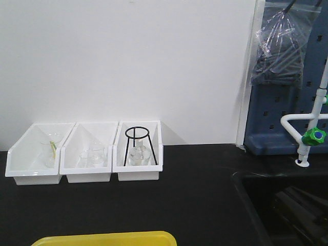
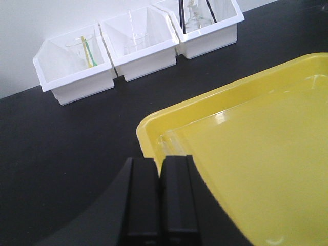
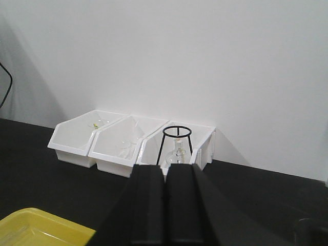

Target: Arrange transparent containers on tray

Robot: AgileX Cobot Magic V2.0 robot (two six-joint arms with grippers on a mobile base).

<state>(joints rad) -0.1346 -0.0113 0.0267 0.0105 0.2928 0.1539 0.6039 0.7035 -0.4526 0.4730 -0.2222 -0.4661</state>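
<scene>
Both our left end effector (image 2: 160, 205) and right end effector (image 3: 165, 205) sit pinched closed and empty, so reaching into the white bins (image 1: 87, 154) risks knocking the clear glassware (image 1: 92, 155) or that wire tripod (image 1: 138, 145) before anything else reaches the yellow tray (image 2: 246, 154).

Three bins (image 1: 84, 154) sit side by side against the wall (image 1: 123, 56), each holding glass vessels (image 1: 92, 156); the right one holds a tripod stand (image 1: 137, 145). The tray (image 1: 105, 239) lies in front.

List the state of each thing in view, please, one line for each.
Left gripper: shut, holding nothing.
Right gripper: shut, holding nothing.
Yellow tray: a clear glass-like piece visible in it.
Three white bins: side by side, glassware inside.
Black ring stand: upright in the rightmost bin.
</scene>
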